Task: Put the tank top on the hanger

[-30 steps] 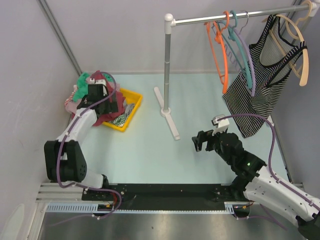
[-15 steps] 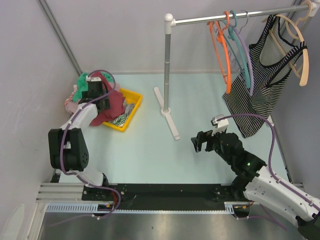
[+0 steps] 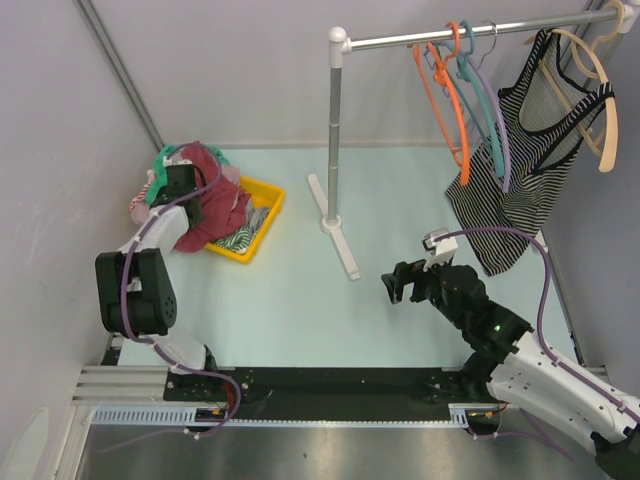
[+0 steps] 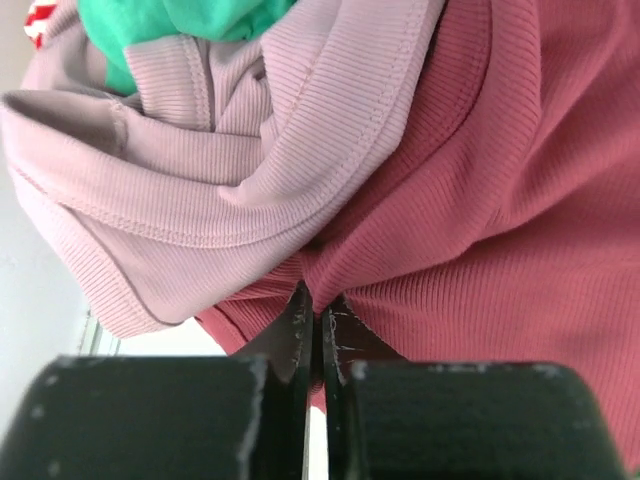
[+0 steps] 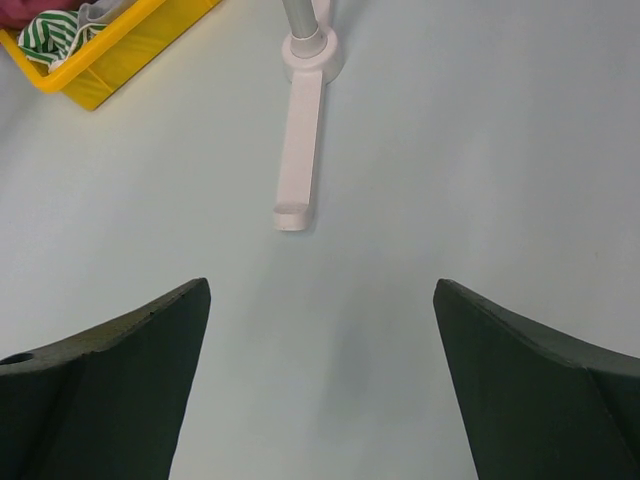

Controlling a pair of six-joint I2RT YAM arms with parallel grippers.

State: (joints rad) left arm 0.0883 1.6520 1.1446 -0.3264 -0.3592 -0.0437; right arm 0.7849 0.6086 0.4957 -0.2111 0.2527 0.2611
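Left claw (image 4: 312,322): wide open a second ago, now snapped closed, seemingly nipping a fold of the tank top (image 4: 500,200) | tank top: heaped on the yellow bin (image 3: 262,222), against the pink garment (image 4: 200,180) | right claw (image 5: 320,288): gaping, empty above the tabletop (image 5: 450,150) | hanger (image 3: 455,120): on the rail (image 3: 400,40), well apart | reading: grasp looks made, lift-out likely next

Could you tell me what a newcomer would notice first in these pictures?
The bright heap of clothes spilling over the yellow bin at the far left draws the eye, with the left hand shut on the maroon tank top there. Next comes the rail at the far right, carrying the orange hanger and a striped top; the right hand hangs open over the table.
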